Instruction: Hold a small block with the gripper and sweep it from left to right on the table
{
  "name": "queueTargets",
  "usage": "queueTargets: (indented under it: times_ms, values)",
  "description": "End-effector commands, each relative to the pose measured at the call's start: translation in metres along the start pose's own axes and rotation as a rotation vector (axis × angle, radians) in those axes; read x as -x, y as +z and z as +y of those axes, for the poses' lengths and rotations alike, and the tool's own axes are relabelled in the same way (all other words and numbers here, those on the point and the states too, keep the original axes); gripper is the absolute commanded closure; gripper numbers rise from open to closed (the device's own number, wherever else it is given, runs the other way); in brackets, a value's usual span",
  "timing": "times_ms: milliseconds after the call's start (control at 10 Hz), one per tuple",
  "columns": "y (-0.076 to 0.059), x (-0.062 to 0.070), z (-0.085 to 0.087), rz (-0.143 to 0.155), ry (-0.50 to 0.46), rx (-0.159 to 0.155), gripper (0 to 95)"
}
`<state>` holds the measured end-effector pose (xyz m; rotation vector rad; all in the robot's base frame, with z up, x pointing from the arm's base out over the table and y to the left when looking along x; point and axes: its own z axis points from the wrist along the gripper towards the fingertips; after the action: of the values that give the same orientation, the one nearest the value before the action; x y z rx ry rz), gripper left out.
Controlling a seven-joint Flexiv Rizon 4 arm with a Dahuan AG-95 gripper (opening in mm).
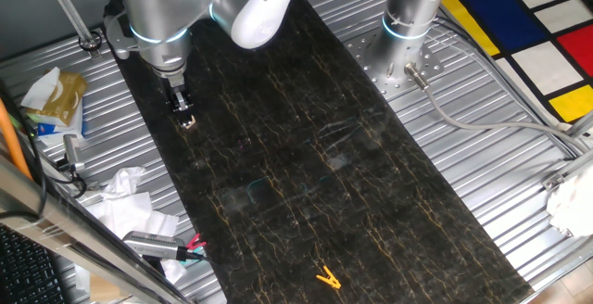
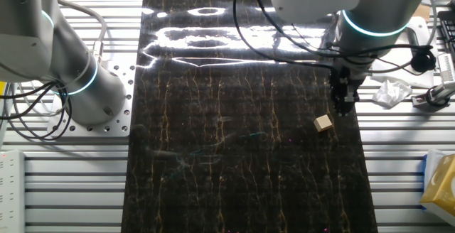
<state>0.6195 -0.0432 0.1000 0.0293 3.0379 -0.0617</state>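
Near one long edge of the dark veined worktop [image 1: 306, 156], the jaws [image 1: 184, 111] hang low over the surface. From one fixed view the small block [image 2: 324, 123] lies apart from them, just beside their tips; from the other fixed view it shows only as a pale speck at the tips. How wide the jaws stand cannot be told. A yellow clip [image 1: 327, 278] lies well away.
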Motion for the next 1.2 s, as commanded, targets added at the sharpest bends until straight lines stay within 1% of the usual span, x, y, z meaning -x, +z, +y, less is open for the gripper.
queueTargets:
  times_ms: [100, 1100, 1200]
  values:
    - [0.0, 0.0, 0.0, 0.0, -0.002, 0.003, 38.0]
    - [0.007, 0.004, -0.008, -0.002, -0.003, 0.026, 38.0]
    - [0.009, 0.005, -0.011, -0.002, -0.006, 0.03, 38.0]
